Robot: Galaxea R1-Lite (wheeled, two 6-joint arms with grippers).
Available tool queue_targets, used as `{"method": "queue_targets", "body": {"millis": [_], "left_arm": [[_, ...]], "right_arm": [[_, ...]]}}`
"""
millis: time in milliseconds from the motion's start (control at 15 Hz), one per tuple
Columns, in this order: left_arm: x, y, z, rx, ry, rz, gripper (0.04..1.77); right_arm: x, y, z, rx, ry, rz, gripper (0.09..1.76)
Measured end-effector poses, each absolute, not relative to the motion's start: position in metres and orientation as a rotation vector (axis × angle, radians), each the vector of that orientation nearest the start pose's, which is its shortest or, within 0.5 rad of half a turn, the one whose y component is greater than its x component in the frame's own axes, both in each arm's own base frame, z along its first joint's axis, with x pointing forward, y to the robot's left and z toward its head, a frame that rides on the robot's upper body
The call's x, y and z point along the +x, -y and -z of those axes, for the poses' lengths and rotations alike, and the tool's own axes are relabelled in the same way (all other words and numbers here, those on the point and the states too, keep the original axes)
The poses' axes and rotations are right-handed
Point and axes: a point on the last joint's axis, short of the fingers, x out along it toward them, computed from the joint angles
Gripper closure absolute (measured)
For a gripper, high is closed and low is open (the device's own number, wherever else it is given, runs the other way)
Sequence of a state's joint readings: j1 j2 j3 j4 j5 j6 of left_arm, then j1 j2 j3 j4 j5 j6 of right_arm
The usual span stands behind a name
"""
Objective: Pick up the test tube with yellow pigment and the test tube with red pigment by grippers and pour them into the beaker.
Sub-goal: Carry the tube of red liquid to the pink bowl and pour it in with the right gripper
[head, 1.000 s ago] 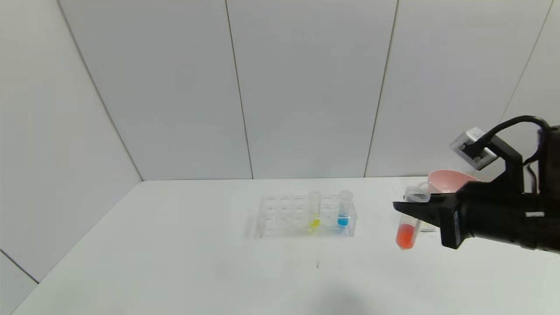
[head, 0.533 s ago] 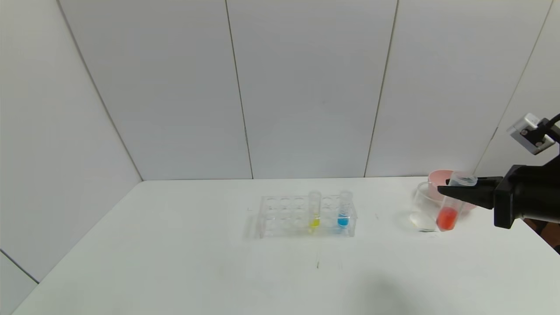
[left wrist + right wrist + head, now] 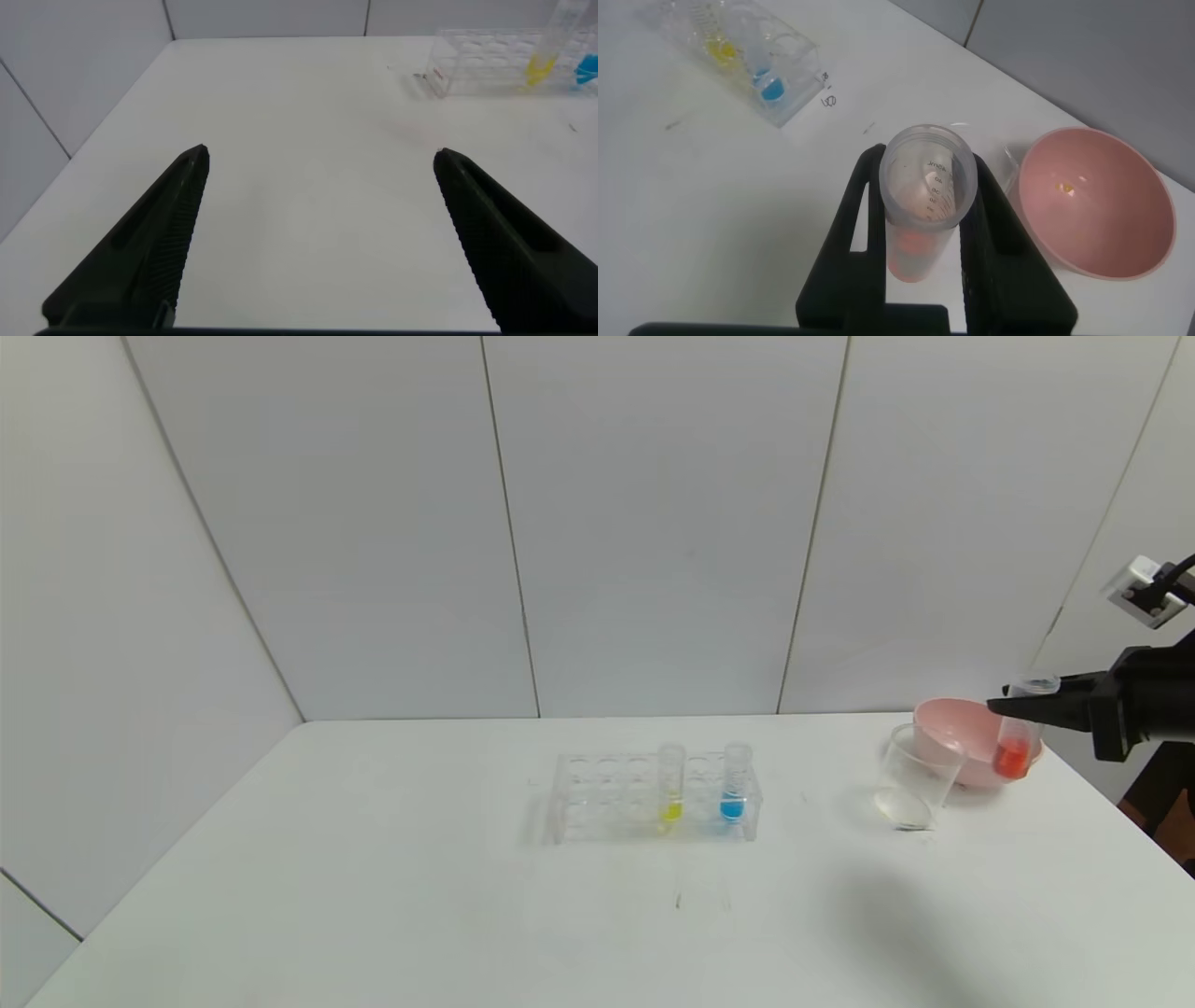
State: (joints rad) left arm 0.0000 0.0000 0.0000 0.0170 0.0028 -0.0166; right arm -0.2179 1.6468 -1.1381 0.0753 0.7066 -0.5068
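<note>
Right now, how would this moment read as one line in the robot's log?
right tool: shut on red test tube, upright | near pink bowl, beside beaker | yellow test tube: in rack | left tool: open, idle

A plain white table [image 3: 373, 896] fills the lower half of the head view. Near its centre stands a clear plastic tube rack [image 3: 653, 800]. Toward the right edge a clear straight-sided beaker [image 3: 913, 777] stands on the surface, with a pink round bowl [image 3: 962, 739] just behind it, at the far right

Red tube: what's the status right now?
Right claw shut on red tube, upright, beside beaker, before pink bowl. Left claw open, idle. Yellow tube racked.
</note>
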Motion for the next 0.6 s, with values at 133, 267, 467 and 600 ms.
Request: {"method": "queue_targets", "body": {"millis": [133, 267, 467, 600], "left_arm": [[-0.023, 0.0, -0.074, -0.016, -0.017, -0.003, 0.09], [-0.023, 0.0, -0.074, -0.017, -0.017, -0.003, 0.09], [-0.023, 0.0, -0.074, -0.017, -0.017, -0.002, 0.09], [-0.023, 0.0, -0.074, -0.017, -0.017, -0.003, 0.09]], "right_arm": [[0.301, 0.059, -0.226, -0.236, -0.427, -0.602, 1.34], [0.313, 0.064, -0.224, -0.293, -0.423, -0.618, 1.34], [0.331, 0.073, -0.214, -0.433, -0.41, -0.646, 1.34], [0.338, 0.079, -0.207, -0.497, -0.485, -0.625, 1.34]]}}
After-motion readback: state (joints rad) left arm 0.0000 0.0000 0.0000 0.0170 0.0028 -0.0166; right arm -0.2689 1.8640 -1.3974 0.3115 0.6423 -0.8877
